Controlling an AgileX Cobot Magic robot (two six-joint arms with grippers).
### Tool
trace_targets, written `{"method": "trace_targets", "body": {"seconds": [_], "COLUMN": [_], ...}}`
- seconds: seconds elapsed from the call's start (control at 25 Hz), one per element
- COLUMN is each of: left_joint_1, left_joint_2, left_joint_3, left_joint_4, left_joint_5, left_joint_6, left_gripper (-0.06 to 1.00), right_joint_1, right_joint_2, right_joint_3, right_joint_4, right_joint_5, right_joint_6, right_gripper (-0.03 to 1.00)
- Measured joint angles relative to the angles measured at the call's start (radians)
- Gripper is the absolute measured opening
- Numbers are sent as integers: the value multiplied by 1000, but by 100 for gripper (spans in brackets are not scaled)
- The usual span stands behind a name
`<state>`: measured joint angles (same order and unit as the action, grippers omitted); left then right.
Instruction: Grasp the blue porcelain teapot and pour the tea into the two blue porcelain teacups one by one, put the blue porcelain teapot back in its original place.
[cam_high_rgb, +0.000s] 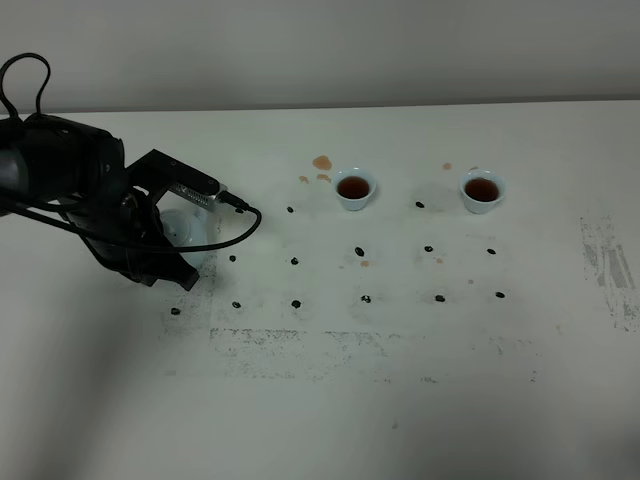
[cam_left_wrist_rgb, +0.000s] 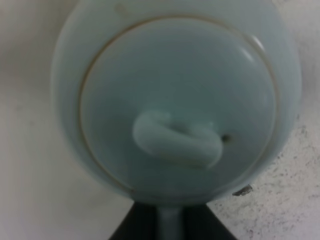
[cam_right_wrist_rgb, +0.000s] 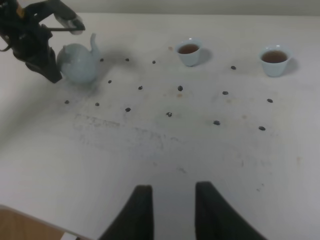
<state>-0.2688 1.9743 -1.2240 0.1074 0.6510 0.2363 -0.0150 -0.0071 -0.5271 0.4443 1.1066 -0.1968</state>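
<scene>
Teapot (cam_right_wrist_rgb: 77, 64) upright, spout toward teacups (cam_right_wrist_rgb: 189, 52); left claw (cam_left_wrist_rgb: 170, 220) clamps handle.

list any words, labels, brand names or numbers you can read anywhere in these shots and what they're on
None can be read in any view.
The blue porcelain teapot is plain glaze, no mark visible.
The two blue porcelain teacups are unmarked.
The table has only dark dots, scuffs and brownish stains, no writing.
The left arm shows no legible label; a pale strip on it is too small to tell.
</scene>
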Motion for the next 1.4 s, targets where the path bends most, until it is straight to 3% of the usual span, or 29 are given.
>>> {"method": "trace_targets", "body": {"seconds": [0.32, 0.84, 1.2, 1.4], "left_joint_1": [-3, -4, -4, -4], "left_joint_2": [0, 0, 5, 5], "left_joint_3": [-1, -1, 0, 0], "left_joint_4": [1, 23, 37, 32], "left_joint_5": [82, 91, 98, 100], "left_joint_6": [-48, -105, -116, -130], "left_gripper": [9, 11, 37, 41], "right_joint_1": [0, 0, 0, 0], "right_joint_2": [0, 0, 0, 0], "right_joint_3": [0, 0, 0, 0], "right_joint_4": [0, 0, 0, 0], "right_joint_5": [0, 0, 0, 0], "right_joint_6": [0, 0, 0, 0], "right_gripper": [24, 24, 24, 24]}}
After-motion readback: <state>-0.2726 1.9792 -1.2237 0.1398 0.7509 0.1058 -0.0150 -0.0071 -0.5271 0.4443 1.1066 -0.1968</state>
